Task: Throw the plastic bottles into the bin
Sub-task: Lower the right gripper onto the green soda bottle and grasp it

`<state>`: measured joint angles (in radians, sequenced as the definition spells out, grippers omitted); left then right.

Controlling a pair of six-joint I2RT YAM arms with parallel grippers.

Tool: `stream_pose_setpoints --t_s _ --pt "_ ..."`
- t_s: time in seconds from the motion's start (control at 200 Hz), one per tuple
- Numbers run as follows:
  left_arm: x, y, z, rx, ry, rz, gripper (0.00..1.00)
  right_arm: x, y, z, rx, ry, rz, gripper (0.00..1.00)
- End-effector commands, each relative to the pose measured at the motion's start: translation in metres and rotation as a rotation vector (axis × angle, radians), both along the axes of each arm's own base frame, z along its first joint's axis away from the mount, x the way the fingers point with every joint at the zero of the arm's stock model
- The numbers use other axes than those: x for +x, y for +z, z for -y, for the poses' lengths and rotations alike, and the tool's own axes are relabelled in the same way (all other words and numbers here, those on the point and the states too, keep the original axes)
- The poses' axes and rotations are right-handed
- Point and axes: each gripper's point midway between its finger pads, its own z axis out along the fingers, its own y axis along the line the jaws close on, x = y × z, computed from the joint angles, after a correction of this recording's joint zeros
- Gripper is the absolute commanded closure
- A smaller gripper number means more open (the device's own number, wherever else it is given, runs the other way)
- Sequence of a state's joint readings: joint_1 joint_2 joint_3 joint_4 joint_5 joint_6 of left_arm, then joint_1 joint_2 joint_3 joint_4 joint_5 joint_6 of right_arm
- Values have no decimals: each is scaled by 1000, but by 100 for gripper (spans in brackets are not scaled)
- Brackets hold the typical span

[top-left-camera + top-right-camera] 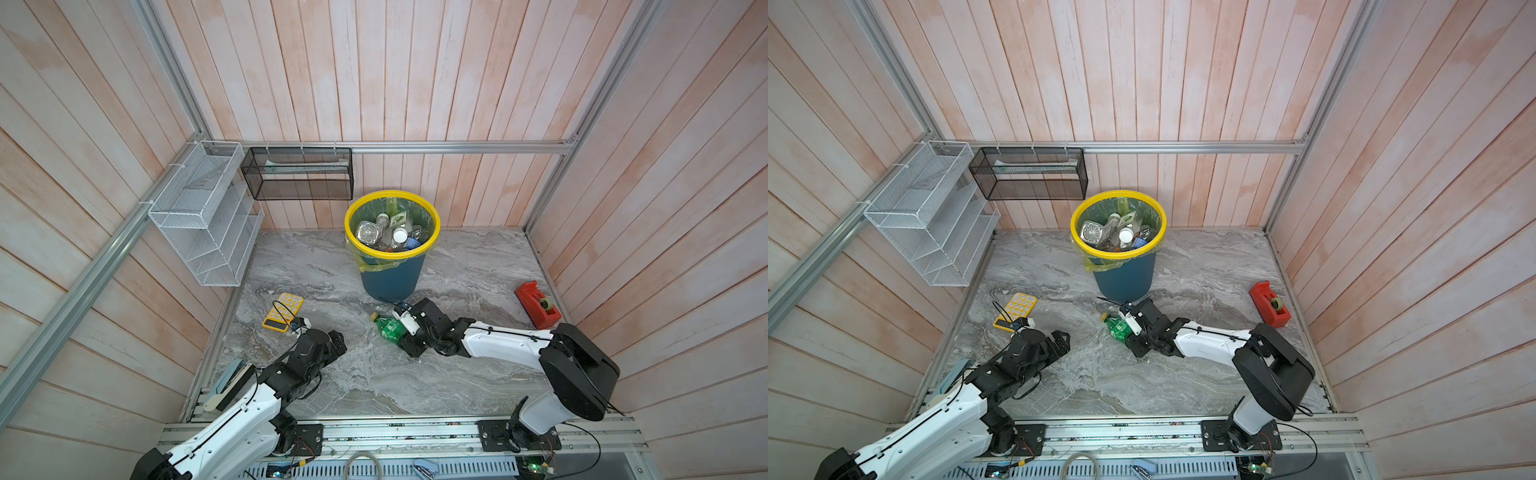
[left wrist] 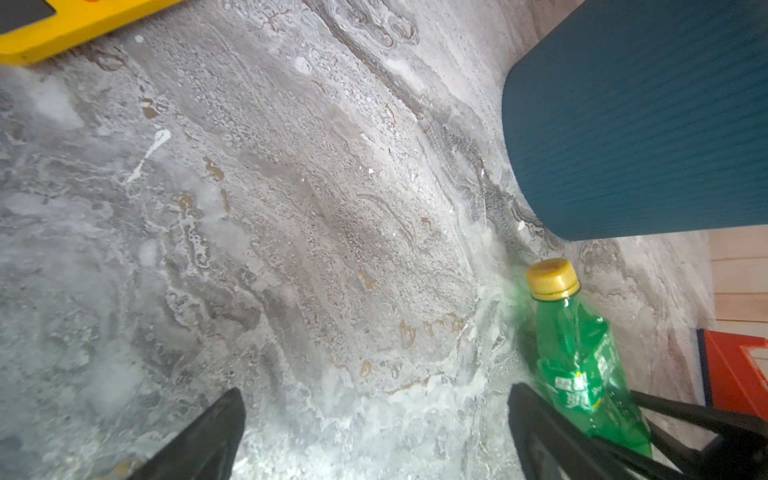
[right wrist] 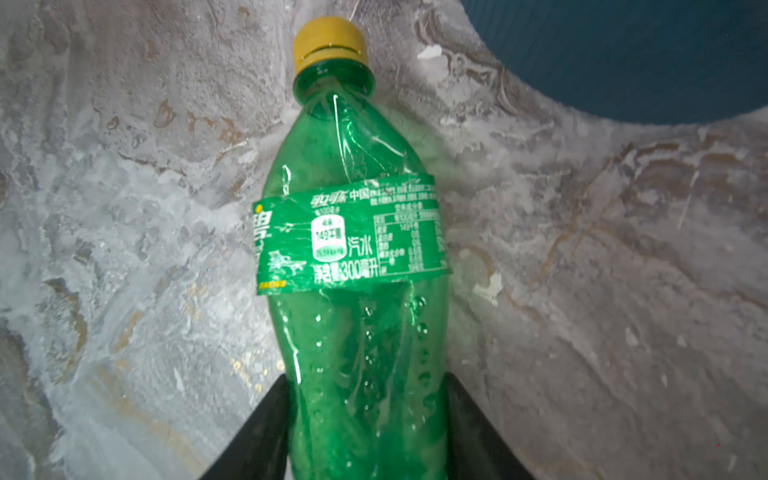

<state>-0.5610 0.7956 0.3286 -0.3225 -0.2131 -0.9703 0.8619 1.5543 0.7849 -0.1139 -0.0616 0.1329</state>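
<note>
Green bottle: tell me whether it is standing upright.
No, the green bottle lies on its side on the table, its lower body gripped by the right hand.

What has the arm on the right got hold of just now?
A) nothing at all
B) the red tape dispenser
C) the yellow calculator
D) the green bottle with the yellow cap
D: in the right wrist view its jaws press against both sides of the green bottle, which lies on the marble table near the foot of the bin.
</note>
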Motion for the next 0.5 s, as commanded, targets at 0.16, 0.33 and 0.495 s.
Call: stream_pose_setpoints --t_s 0.16,0.33,0.495 --pt "0 -5 2 16 -32 -11 0 -31 -27 44 -168 -58 -131 33" --pt "0 -8 4 15 -42 -20 0 -21 -18 38 -201 -53 -105 18" --pt "-2 -11 3 12 -41 -24 0 -12 -2 24 -216 -27 -60 14"
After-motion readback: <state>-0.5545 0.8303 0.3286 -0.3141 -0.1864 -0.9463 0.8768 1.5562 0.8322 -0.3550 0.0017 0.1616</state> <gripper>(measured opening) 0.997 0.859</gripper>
